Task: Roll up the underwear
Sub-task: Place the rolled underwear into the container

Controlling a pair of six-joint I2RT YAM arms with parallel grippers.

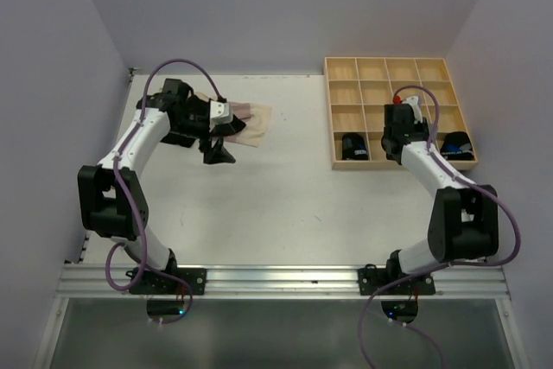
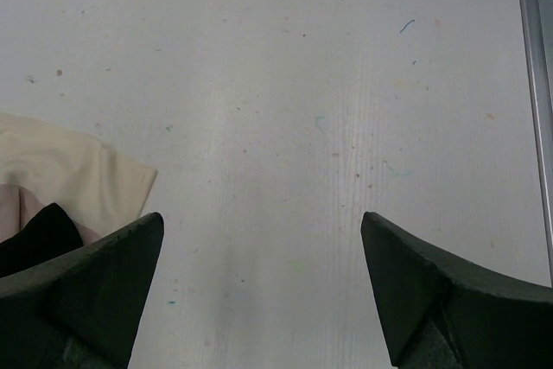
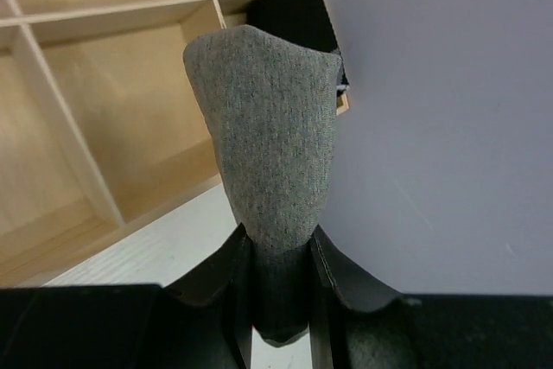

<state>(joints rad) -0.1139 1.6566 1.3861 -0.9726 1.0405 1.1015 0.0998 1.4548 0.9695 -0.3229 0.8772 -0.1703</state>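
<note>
Item: grey underwear (image 3: 270,144), a rolled, finely knit bundle standing upright and pinched at its lower end between the fingers of the right gripper (image 3: 281,252), which is closed on it above the near rows of the wooden tray (image 3: 95,170); which compartment lies beneath cannot be told. Behind it, a black roll (image 3: 294,19) sits in a tray compartment next to the lavender wall (image 3: 449,127). From above, the tray (image 1: 330,110) holds two such black rolls in its nearest row, one in the leftmost square (image 1: 354,146), one in the rightmost (image 1: 456,144), with the right gripper (image 1: 399,131) between them. Further stock: beige underwear (image 1: 255,118) lying flat on the white surface (image 1: 285,205) at far left, well apart from the tray. The left wrist view shows its corner (image 2: 78,170) with a black cloth (image 2: 34,235) overlapping it. The left gripper (image 2: 261,222) hangs just beside this pile, fingers spread wide, holding nothing, bare surface (image 2: 285,127) between them.
</note>
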